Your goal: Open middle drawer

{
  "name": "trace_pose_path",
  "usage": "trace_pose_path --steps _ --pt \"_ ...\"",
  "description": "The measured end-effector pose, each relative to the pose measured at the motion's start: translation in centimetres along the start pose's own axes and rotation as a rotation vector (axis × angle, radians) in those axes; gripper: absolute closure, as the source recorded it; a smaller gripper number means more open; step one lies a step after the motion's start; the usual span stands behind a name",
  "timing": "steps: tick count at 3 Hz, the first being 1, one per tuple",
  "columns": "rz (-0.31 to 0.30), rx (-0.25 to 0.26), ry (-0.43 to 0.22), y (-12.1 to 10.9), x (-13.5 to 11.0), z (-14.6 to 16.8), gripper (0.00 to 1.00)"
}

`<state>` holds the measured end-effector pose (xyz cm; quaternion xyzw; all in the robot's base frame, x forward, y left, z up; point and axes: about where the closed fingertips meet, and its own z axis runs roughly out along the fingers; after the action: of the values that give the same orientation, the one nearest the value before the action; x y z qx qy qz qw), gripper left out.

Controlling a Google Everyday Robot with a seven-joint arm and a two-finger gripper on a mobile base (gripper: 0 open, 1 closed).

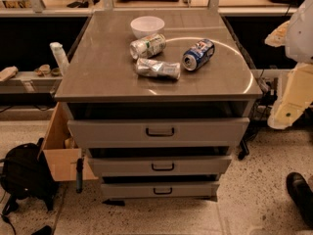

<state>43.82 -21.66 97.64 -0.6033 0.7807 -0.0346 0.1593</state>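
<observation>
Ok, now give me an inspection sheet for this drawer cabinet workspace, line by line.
Surface: grey cabinet top, reflective, with clutter on its back and middle.
Job's things: middle drawer, with a dark gap above its front; nothing touches its black loop handle.
Clutter: white bowl at the back; green-white can, silver can and blue can, all on their sides.
Grippers: gripper at the right edge, beside the cabinet, away from the drawer fronts.
Cables: dark cables to the right of the cabinet.
Surroundings: cardboard box and black backpack on the floor at left; dark shoe at lower right.
</observation>
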Motion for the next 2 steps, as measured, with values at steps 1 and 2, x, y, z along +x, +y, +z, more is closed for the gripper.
trace_pose_path --steps 1,2 --pt "0.0 0.0 0.0 0.0 0.0 0.0 0.0" --pt "0.014 -0.029 -0.084 -0.21 0.72 -0.08 0.0"
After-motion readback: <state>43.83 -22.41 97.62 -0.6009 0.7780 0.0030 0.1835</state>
